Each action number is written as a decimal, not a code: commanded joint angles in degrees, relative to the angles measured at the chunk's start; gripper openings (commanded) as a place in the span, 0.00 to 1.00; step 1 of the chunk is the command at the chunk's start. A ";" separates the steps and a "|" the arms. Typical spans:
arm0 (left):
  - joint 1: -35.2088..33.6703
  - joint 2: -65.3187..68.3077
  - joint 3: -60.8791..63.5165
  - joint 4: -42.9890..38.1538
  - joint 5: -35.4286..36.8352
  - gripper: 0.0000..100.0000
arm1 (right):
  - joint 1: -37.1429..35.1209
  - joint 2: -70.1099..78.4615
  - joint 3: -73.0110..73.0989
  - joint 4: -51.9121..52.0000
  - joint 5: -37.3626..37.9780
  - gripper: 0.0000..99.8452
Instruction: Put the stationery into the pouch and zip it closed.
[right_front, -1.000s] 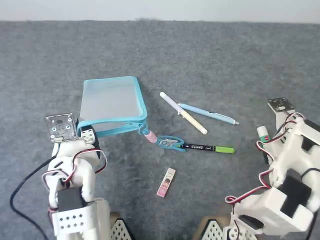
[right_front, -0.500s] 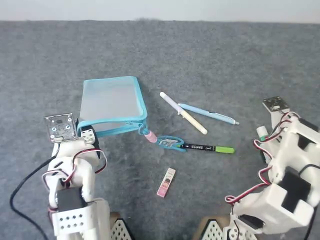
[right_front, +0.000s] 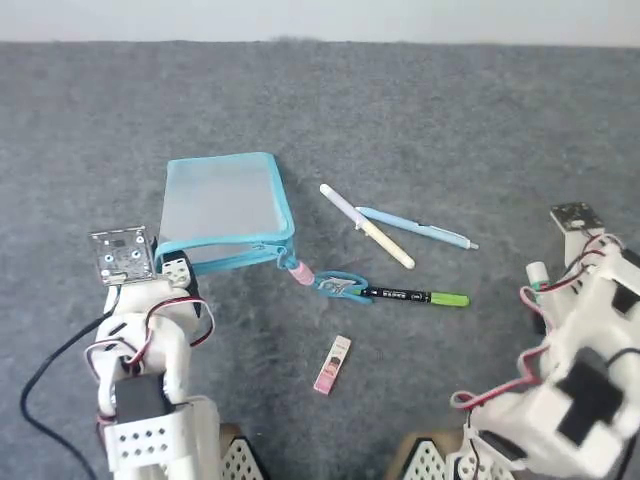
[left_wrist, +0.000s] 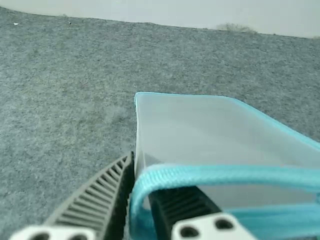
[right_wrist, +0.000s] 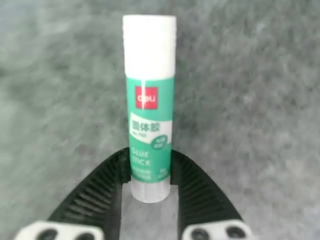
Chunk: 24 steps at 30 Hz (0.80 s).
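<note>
Meanwhile, the right gripper (right_wrist: 150, 185) is closed on the bottom end of a green-and-white glue stick (right_wrist: 149, 100), its ridged fingers (right_wrist: 102, 187) pinching only the base while most of the tube and the white cap stick out beyond them. From above, the stick (right_front: 537, 272) sits at the right edge of the grey mat (right_front: 400, 110), well apart from the pouch (right_front: 222, 208); whether it is clear of the mat cannot be told. Across the table, the left gripper (left_wrist: 140, 185) is clamped on the teal rim of the translucent pouch (left_wrist: 200, 130) at its near corner, one finger on each side of the rim.

The step in hand looks to be the carry to the pouch. With so short a hold on the stick, a slow swing and a level wrist would guard against the tube pivoting in the jaws. The stick would best go in cap first, through the rim beside the left arm's hold, and be let go only once it is well inside.

Between the two arms lie a white pen (right_front: 366, 226), a blue pen (right_front: 415, 228), a green-capped marker (right_front: 415, 296), a blue-rimmed charm on the pink zip pull (right_front: 296, 268), and a pink eraser (right_front: 332, 364). The path should pass above them.
</note>
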 joint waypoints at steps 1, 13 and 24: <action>1.05 -0.35 0.13 -2.11 -0.18 0.01 | -9.89 -17.10 -0.62 10.59 -0.18 0.01; 22.86 -0.44 2.15 -0.70 -5.10 0.01 | -65.89 -39.25 -10.64 29.58 -22.15 0.01; 30.33 -0.35 1.89 -1.85 -5.19 0.01 | -67.74 -23.52 -12.92 27.74 -22.42 0.01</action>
